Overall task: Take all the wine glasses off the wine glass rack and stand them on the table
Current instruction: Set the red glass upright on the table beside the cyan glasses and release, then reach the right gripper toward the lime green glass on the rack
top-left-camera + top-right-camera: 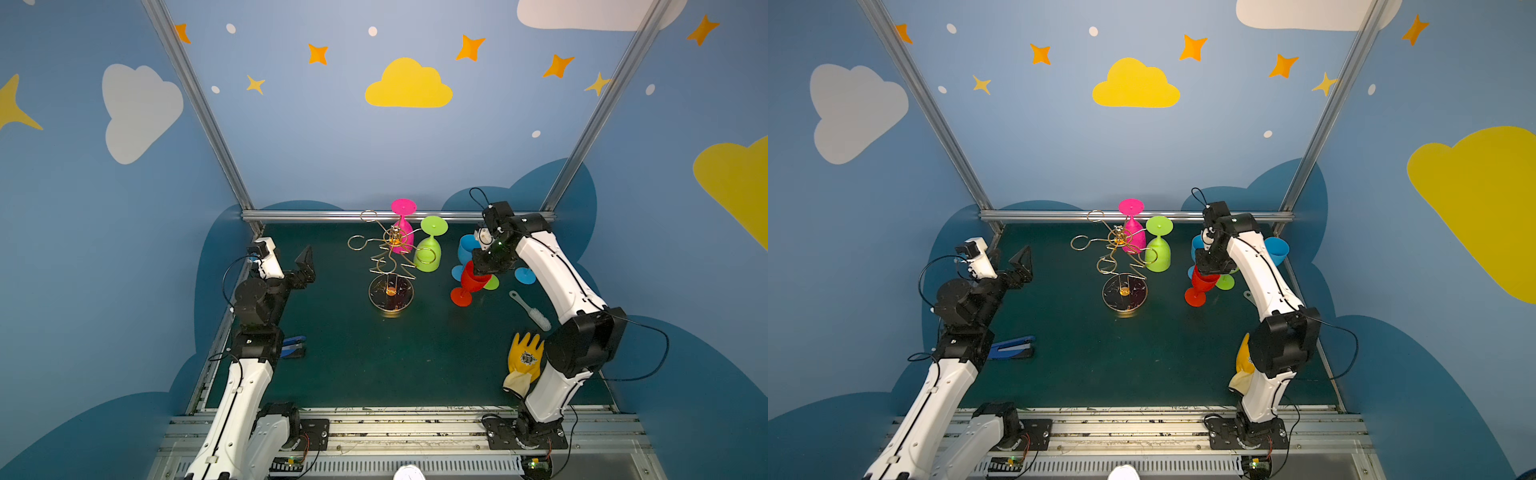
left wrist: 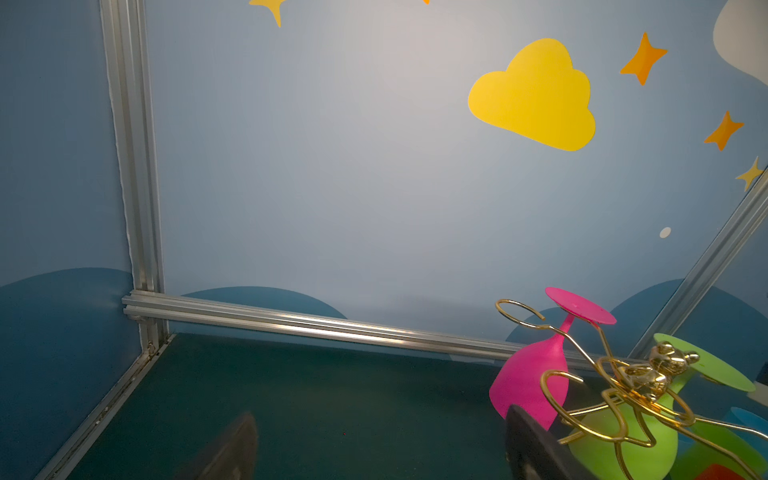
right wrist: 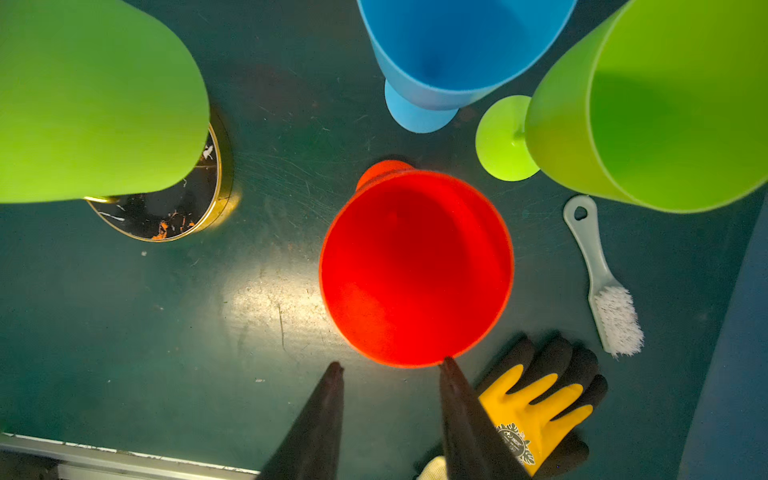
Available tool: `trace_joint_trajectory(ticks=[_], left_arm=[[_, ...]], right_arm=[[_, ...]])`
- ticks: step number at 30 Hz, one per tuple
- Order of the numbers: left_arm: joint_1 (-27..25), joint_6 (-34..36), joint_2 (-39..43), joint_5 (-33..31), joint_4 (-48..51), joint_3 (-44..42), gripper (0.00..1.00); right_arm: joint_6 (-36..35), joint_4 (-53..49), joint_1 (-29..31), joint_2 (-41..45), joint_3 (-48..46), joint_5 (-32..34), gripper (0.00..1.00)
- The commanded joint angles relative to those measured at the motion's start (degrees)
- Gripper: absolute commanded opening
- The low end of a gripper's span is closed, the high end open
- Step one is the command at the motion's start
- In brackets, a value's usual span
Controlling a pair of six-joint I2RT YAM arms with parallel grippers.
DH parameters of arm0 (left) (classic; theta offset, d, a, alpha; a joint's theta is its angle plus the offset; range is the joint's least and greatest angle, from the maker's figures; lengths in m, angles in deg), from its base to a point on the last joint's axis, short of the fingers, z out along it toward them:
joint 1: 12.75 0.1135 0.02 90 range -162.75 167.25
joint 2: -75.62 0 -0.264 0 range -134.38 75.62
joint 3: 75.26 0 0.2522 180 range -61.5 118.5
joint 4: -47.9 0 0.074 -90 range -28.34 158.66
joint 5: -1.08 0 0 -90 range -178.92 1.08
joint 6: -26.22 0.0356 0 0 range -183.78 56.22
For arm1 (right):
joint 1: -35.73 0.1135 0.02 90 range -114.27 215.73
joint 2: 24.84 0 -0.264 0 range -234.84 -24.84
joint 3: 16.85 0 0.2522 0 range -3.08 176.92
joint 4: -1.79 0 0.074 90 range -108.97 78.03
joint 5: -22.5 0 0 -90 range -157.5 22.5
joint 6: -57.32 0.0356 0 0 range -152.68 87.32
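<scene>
The gold wire wine glass rack [image 1: 390,266] stands mid-table on its round dark base [image 1: 390,296]. A pink wine glass [image 1: 402,232] and a green wine glass [image 1: 430,251] hang upside down from its arms. A red wine glass [image 3: 415,266] stands upright on the mat right of the rack. My right gripper [image 3: 390,365] hovers just above it, open, with nothing between the fingers; one fingertip [image 3: 448,365] lies at the red rim. My left gripper [image 1: 305,262] is open and empty at the left, apart from the rack; its wrist view shows the pink glass [image 2: 528,378].
A blue glass [image 3: 449,50] and a second green glass [image 3: 665,104] stand upright close behind the red one. A white brush [image 1: 532,312] and a yellow glove [image 1: 525,357] lie near the right arm. A blue stapler [image 1: 293,347] lies by the left arm.
</scene>
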Motion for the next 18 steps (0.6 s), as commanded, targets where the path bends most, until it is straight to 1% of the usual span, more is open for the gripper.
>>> trace_joint_trajectory(ticks=[1, 5, 7, 9, 10, 11, 12, 14, 16, 18], left_arm=[[0.17, 0.96, 0.97, -0.46, 0.35, -0.13, 0.91], [0.14, 1.29, 1.42, -0.87, 0.35, -0.28, 0.91], [0.08, 1.67, 1.58, -1.14, 0.26, -0.5, 0.91], [-0.05, 2.21, 1.84, -1.46, 0.19, -0.6, 0.91], [-0.15, 2.49, 1.95, -1.47, 0.15, -0.69, 0.91], [-0.18, 2.73, 2.1, -1.68, 0.02, -0.86, 0.91], [-0.35, 2.83, 2.18, -2.0, -0.03, -0.99, 0.91], [-0.42, 3.19, 2.27, -2.34, -0.12, -1.24, 0.91], [-0.45, 3.36, 2.16, -2.29, -0.13, -1.24, 0.91], [-0.4, 3.53, 2.0, -2.31, -0.17, -1.26, 0.91]], right_arm=[[0.57, -1.45, -0.7, 3.57, 0.53, -1.07, 0.4], [0.65, -1.29, -0.92, 8.85, 0.18, -3.87, 0.4], [-0.43, -0.74, -0.88, 12.13, -0.53, -5.71, 0.4], [-0.76, 2.11, -0.85, 16.89, -3.24, -8.71, 0.4], [-0.22, 4.4, -0.85, 19.53, -5.42, -10.39, 0.41], [-0.15, 8.46, -0.86, 23.14, -8.73, -12.46, 0.41], [1.53, 13.72, -0.85, 27.36, -13.09, -13.97, 0.42], [5.06, 22.52, -1.02, 35.04, -19.46, -15.75, 0.49], [7.73, 27.95, -1.11, 40.22, -23.08, -16.99, 0.53], [9.6, 30.83, -1.11, 42.5, -24.53, -18.45, 0.55]])
